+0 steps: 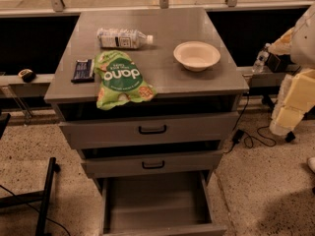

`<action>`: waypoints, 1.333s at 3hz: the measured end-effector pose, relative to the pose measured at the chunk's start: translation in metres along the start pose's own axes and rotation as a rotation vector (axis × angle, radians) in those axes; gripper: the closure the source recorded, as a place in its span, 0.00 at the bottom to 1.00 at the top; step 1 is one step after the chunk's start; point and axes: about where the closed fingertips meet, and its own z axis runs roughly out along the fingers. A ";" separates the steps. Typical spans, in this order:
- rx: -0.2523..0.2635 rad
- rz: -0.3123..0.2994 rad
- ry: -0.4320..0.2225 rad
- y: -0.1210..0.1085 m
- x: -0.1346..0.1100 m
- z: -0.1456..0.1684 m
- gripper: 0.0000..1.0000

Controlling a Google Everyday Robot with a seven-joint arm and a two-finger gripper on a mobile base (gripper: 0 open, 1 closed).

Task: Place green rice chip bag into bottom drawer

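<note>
The green rice chip bag (120, 79) lies flat on the grey cabinet top (162, 28) at the front left, its lower end hanging a little over the front edge. The bottom drawer (156, 200) is pulled out, and its plain grey interior shows nothing inside. My arm (295, 90) stands at the right edge of the view, off to the side of the cabinet. My gripper (277, 61) is the pale part at its end, level with the cabinet top and well to the right of the bag, holding nothing that I can see.
On the top lie a clear plastic bottle (123, 38) on its side, a dark flat bar wrapper (82, 70) left of the bag, and a beige bowl (197, 55) at the right. The two upper drawers (152, 130) are slightly ajar. Cables (251, 136) lie on the floor at the right, and a black stand (45, 195) is at the left.
</note>
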 end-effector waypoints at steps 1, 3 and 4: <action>0.000 0.000 0.000 0.000 0.000 0.000 0.00; -0.077 -0.119 -0.164 -0.042 -0.134 0.047 0.00; -0.094 -0.165 -0.181 -0.043 -0.201 0.074 0.00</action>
